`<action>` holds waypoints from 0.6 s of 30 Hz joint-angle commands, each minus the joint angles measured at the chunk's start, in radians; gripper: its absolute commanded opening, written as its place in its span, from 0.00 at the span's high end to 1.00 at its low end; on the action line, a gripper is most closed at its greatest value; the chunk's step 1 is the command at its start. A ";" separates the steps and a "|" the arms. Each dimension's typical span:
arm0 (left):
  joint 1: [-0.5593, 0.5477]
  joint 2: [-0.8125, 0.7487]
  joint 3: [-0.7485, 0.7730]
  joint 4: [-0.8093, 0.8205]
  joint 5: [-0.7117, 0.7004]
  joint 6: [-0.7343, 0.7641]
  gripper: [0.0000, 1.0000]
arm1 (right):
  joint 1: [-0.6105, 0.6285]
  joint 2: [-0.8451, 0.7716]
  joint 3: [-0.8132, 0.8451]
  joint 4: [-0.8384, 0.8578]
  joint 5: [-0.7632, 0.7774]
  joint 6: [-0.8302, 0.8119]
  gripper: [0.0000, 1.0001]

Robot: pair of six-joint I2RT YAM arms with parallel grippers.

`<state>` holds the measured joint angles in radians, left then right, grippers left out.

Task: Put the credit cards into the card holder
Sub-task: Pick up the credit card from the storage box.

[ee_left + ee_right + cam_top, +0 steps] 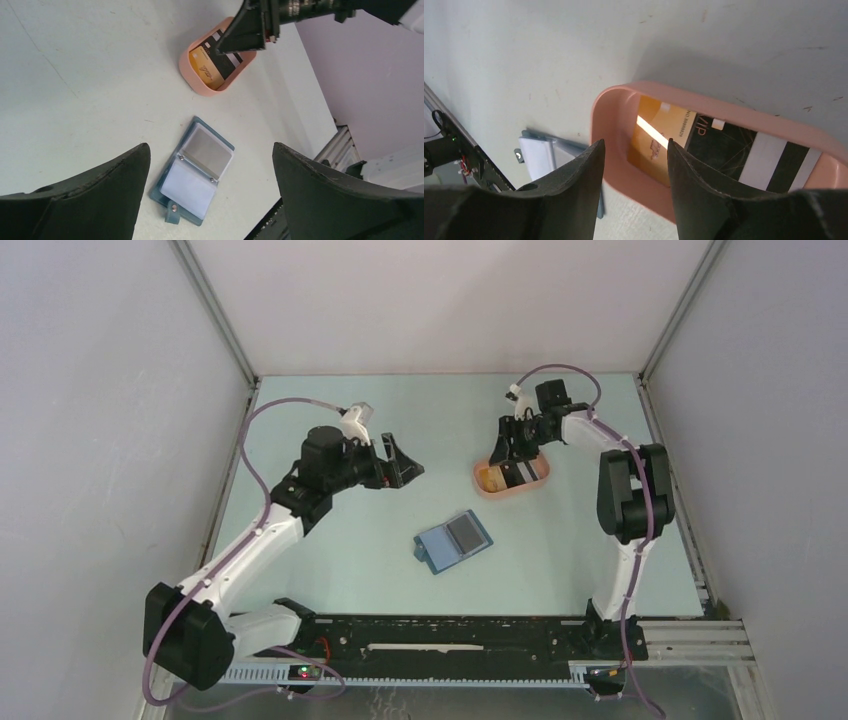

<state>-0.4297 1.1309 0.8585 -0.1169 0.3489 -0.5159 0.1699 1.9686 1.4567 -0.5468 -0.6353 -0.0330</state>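
Right pincer (636, 145) hangs half-spread over one end of the peach-pink oval plastic tray (614, 100). The tray's inside shows in the gap, and the pincer grips nothing I can make out. Inside the tray, right of centre in the top view, lie an orange-yellow plastic card (659, 135) and a black card with a white stripe (749, 155). The dark-blue folding card holder (455, 540) lies open at mid-frame on the pale green tabletop (330, 550), apart from the tray. Left pincer (402, 465) is spread wide and empty, left of the tray.

The right gripper (635, 150) sits over the pink tray (724, 102) end wall, blocking that side; bare table (380, 540) surrounds the card holder (455, 542)
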 commanded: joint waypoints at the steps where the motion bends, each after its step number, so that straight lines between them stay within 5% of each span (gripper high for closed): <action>1: 0.006 0.015 0.045 0.034 0.071 -0.039 0.04 | -0.011 0.052 0.081 -0.059 0.040 0.028 0.42; 18: 0.019 0.075 0.052 0.042 0.139 -0.098 0.05 | -0.010 0.152 0.109 -0.121 0.051 0.005 0.41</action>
<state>-0.4191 1.2083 0.8585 -0.1131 0.4568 -0.5987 0.1631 2.0991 1.5352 -0.6510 -0.5911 -0.0204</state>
